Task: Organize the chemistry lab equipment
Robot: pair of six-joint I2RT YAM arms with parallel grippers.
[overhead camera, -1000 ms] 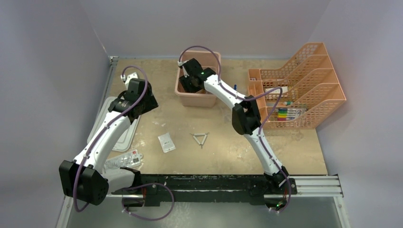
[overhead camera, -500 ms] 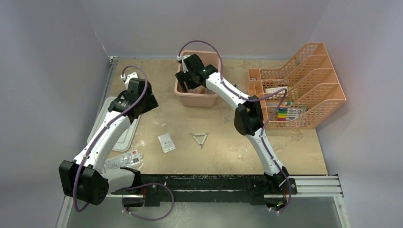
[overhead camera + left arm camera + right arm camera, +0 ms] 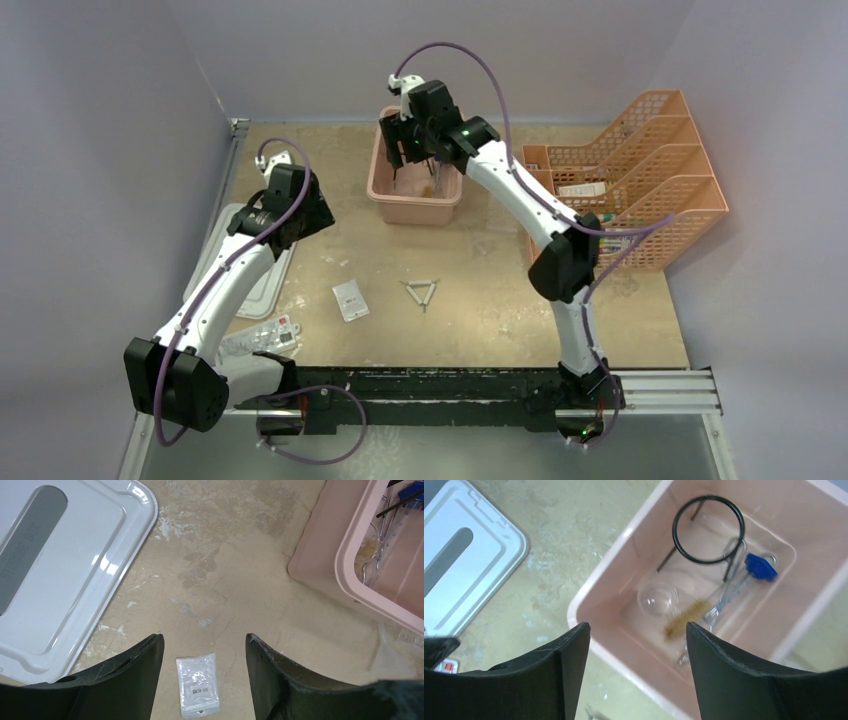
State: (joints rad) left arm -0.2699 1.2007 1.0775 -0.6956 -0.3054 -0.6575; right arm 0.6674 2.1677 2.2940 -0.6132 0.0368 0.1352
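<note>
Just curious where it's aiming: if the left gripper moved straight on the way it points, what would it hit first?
Probably the bare beige tabletop. It lies right ahead of the open left gripper with nothing in between, though depth is hard to judge.

The pincer gapes empty at the bottom edge above a pink tub. Inside the tub lie a black wire ring, a clear glass dish, a bristle brush and metal tongs. A white lid lies on the table at the upper left.
</note>
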